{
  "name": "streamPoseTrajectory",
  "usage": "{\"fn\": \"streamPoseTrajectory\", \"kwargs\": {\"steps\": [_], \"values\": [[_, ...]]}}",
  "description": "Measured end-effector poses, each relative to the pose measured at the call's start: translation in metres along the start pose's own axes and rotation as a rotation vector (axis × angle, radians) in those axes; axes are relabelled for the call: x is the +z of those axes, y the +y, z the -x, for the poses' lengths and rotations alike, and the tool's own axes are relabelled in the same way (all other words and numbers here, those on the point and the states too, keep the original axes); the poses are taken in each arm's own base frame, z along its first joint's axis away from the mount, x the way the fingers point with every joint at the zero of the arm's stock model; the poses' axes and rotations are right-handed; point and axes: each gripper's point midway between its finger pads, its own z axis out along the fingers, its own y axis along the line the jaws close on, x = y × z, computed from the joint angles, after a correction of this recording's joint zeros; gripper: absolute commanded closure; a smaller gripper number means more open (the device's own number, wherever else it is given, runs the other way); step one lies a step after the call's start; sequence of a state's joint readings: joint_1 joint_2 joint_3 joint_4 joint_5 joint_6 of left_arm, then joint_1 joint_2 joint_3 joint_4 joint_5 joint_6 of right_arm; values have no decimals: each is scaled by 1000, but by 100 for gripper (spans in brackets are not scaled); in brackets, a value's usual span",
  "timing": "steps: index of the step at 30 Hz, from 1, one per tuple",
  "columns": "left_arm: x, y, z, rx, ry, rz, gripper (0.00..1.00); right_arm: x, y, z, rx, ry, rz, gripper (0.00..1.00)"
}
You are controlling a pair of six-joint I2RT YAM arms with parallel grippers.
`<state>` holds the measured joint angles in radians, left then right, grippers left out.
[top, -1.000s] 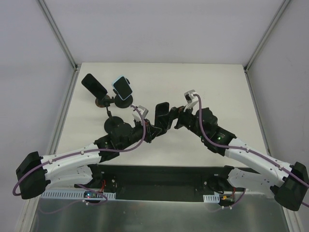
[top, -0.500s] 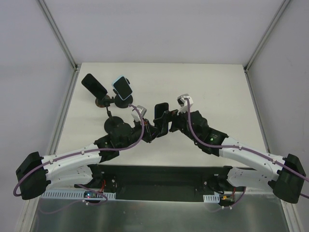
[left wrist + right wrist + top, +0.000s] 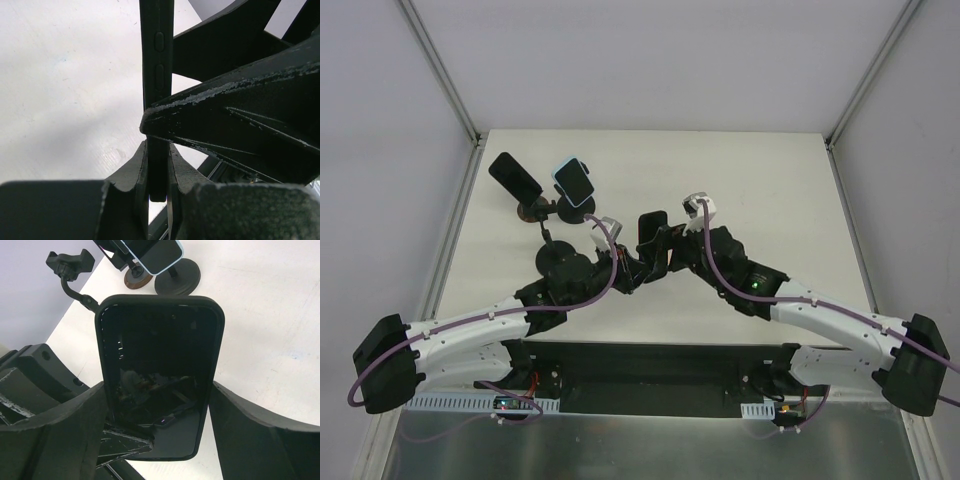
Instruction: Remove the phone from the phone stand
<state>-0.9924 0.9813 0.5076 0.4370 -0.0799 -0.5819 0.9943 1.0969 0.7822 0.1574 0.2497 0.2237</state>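
My left gripper (image 3: 157, 150) is shut on the lower end of a black phone (image 3: 156, 75), pinching its front and back faces and holding it upright above the table. In the top view the phone (image 3: 653, 230) stands between the two arms. My right gripper (image 3: 157, 390) straddles the phone's (image 3: 160, 375) width. Its left finger (image 3: 75, 425) sits at the phone's edge, and a thin strip of table shows before the right finger (image 3: 250, 425). An empty black phone stand (image 3: 70, 264) with a clamp head stands behind.
Two more stands are at the back left: one carries a blue-cased phone (image 3: 574, 180), the other a black phone (image 3: 515, 177). Their round bases (image 3: 177, 277) rest on the white table (image 3: 770, 190). Grey walls enclose the table on three sides.
The right arm has swung left to the phone, and its jaws now sit around it and have narrowed. The left arm and phone have stayed put.
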Motion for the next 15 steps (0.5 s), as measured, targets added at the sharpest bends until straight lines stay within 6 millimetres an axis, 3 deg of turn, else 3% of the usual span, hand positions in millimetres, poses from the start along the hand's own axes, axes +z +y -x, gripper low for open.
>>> {"fn": "streamPoseTrajectory", "kwargs": {"steps": [6,10,11,15], "values": [[0,3,2,-6,-6,9,99,3,1,0,-10,18,-7,57],[0,5,3,-6,-7,15,68,4,1,1,-21,32,-16,71],[0,5,2,-2,-6,17,54,4,-1,1,-31,41,-24,75],[-7,4,13,30,-22,19,28,6,-20,-6,-65,98,-85,79]]}}
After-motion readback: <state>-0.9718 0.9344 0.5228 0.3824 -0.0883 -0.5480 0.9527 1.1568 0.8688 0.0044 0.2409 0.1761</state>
